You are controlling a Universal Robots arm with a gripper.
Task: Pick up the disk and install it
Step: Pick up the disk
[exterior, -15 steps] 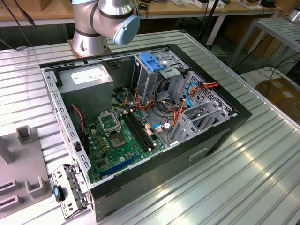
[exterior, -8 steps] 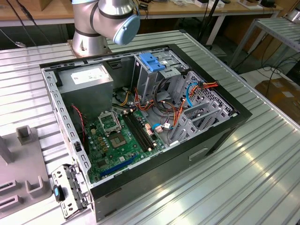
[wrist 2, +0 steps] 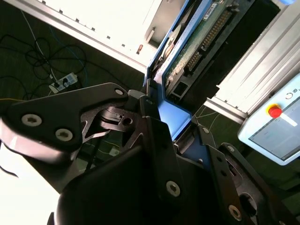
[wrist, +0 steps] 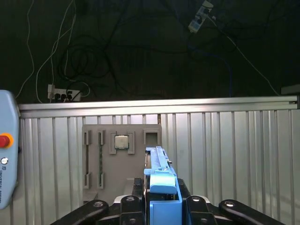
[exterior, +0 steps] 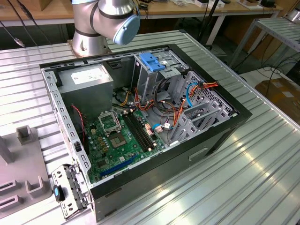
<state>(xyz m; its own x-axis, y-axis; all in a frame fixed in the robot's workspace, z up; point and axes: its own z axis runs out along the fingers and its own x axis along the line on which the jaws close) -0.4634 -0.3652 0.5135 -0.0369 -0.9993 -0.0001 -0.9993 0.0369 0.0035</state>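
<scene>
the pick-up looks done and the carry is in hand: in both wrist views the hand (wrist: 161, 202) is pinching the disk (wrist: 157, 161) by its blue-railed end, the disk on edge above the ribbed tabletop (wrist: 234, 154) near a grey fixture plate (wrist: 93, 164). the open computer case (exterior: 187, 159) waits in the exterior view. i judge installing calls for squaring the rails to the drive cage (exterior: 152, 63).

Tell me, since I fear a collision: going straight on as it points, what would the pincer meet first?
Holding the disk, the pincer would likely meet the grey fixture plate first; depth unclear.
</scene>
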